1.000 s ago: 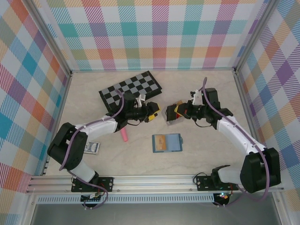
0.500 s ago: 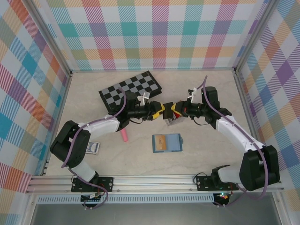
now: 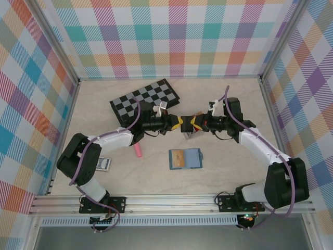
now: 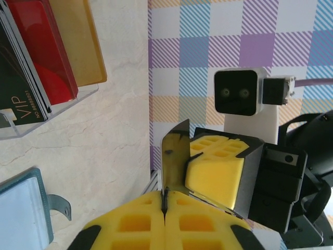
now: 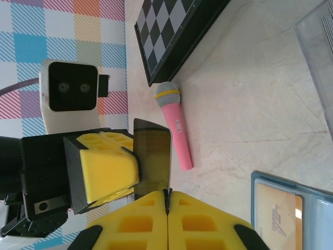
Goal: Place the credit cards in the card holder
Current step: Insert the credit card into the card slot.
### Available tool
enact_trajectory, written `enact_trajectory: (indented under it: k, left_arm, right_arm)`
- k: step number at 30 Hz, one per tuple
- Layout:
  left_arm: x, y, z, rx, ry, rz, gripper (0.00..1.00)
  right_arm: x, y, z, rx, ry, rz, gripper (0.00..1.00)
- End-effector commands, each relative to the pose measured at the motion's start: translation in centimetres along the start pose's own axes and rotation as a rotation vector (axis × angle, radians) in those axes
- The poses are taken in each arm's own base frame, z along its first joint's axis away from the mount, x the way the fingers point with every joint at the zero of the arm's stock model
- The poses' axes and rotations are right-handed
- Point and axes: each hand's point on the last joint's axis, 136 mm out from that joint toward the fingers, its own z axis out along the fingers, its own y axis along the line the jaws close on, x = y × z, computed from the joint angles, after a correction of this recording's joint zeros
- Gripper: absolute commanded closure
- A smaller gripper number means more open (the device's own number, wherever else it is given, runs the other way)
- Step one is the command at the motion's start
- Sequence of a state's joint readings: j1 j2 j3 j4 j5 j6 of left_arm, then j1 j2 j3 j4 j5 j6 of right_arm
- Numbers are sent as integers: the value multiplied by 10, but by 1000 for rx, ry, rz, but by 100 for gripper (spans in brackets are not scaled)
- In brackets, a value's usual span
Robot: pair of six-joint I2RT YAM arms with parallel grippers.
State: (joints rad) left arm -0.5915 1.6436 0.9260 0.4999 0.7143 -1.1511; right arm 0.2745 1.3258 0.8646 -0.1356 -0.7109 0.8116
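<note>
Far left of the table (image 3: 229, 172), a small dark flat item (image 3: 103, 164) lies beside the left arm; can't tell what it is. Checkerboard (image 3: 145, 99) at the back left, pink toy microphone (image 3: 138, 151) in front of it. Left pincer (image 3: 178, 123) reaches to mid-table, its yellow pads pressed together on one edge of a dark credit card (image 4: 174, 156), which is held up off the table. Right pincer (image 3: 195, 123) faces it tip to tip, pads likewise closed on the opposite edge of the same card, so both arms grip it at once. Just below the two pincers stands a clear stand (image 4: 78, 99) holding the other cards upright: a black VIP card (image 4: 18, 99), a red card (image 4: 44, 47) and a tan-yellow card (image 4: 83, 41) side by side. Card holder (image 3: 193, 159) lies open and flat on the table near the front, just right of centre and apart from the pincers, with a tan card (image 3: 178, 158) on its left half.
</note>
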Motion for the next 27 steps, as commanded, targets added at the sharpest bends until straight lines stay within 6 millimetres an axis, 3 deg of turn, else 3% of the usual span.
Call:
enact_trajectory:
  k: [1,3,5,8,11,14,20,27]
  left_arm:
    - [8,-18,-6,38,9,54,100]
    - [9,-12,-7,13,7,51,100]
    - [14,4,-10,-46,-6,42,100]
    - [28,41,-14,-200,-46,35,100]
    - [48,68,-12,-316,-54,49,100]
    - [69,90,-9,-380,-57,71,100]
    - [96,116,-6,-442,-32,113,100]
    - [102,123,0,-445,-32,148,100]
  right_arm:
    - [4,-9,1,35,18,1,86]
    - [8,-21,-1,99,21,11,74]
    - [16,-46,-7,225,26,14,57]
    - [34,-93,-18,463,61,16,45]
    - [53,-121,-22,597,114,-19,35]
    - [67,-138,-22,680,157,-43,30]
    - [87,-148,-8,698,238,-83,29]
    - [94,-160,0,700,266,-75,31]
